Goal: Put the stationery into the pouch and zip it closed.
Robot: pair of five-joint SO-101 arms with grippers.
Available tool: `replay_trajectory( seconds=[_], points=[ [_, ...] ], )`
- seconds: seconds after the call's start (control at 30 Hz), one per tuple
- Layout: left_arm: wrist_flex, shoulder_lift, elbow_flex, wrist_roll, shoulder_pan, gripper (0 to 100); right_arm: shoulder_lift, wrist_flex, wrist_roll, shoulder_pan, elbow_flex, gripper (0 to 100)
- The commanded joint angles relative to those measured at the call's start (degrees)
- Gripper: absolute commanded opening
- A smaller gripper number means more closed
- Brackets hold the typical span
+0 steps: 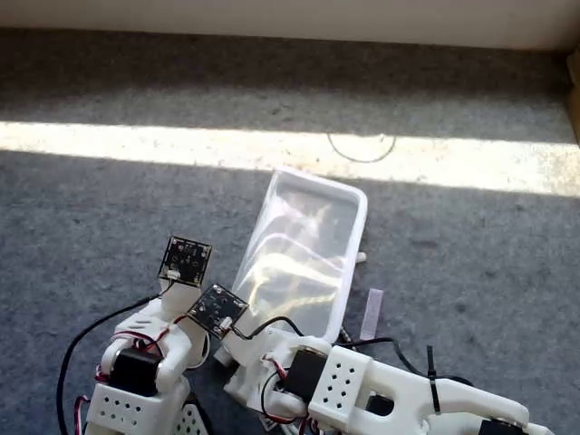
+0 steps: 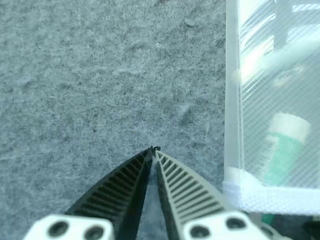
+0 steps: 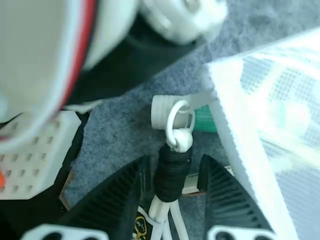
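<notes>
pouch (image 1: 304, 249): translucent mesh, lying flat on the grey surface (image 1: 109, 199) in front of both arms.
stationery: green-and-white tube (image 2: 282, 147) only partly covered by the pouch, near one end.
left jaws: closed tip to tip, over bare surface just beside the pouch.
right jaws: narrowly apart, straddling the black zipper pull (image 3: 174, 167), a gap on each side.

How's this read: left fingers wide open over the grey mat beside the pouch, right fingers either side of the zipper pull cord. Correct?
The left wrist view shows the left fingers shut, tips meeting. Rest stands: over the grey mat beside the pouch, right fingers either side of the zipper pull cord.
</notes>
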Motion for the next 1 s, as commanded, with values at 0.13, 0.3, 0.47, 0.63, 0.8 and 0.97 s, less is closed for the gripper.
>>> replay_trajectory(
  seconds=[0.13,0.3,0.47,0.63,0.8,0.97],
  points=[
    [0.3,-0.3,1.4,0.4,-0.5,1,0.7,-0.9,-0.2,-0.1,0.0,15.2],
    [0.3,-0.3,1.4,0.4,-0.5,1,0.7,-1.0,0.0,-0.1,-0.4,4.6],
    [0.3,-0.3,1.4,0.4,-0.5,1,0.2,-1.0,4.4,2.2,0.0,3.0],
    [0.3,-0.3,1.4,0.4,-0.5,1,0.1,-0.7,4.7,7.8,-0.4,3.0],
    [0.3,-0.3,1.4,0.4,-0.5,1,0.1,-0.7,4.7,8.6,-0.4,2.5],
    [0.3,-0.3,1.4,0.4,-0.5,1,0.0,3.6,6.2,9.5,-0.5,1.0]
  ],
)
